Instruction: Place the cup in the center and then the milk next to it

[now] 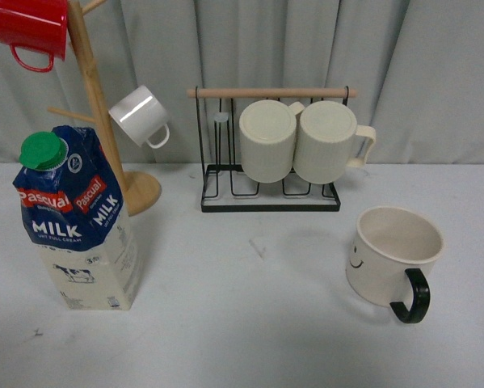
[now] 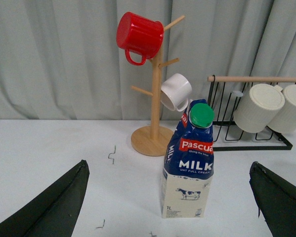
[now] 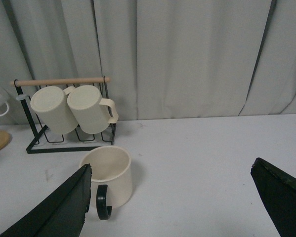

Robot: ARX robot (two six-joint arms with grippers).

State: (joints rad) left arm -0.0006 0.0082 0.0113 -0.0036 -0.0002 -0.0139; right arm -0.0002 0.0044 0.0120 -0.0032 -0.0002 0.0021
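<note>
On the table (image 1: 225, 331), upright cup (image 1: 387, 263)

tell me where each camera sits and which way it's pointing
Front view: on the robot's body between the arms, facing across the table to the curtain; milk carton left, cup right; no arm shows.
Left wrist view: on the left arm's wrist, facing the milk carton; the left gripper shows, open.
Right wrist view: on the right arm's wrist, facing the cup; the right gripper shows, open.
Shared: all three show the mug rack.

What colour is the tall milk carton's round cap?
The round cap is green, clearest in the left wrist view.
</note>
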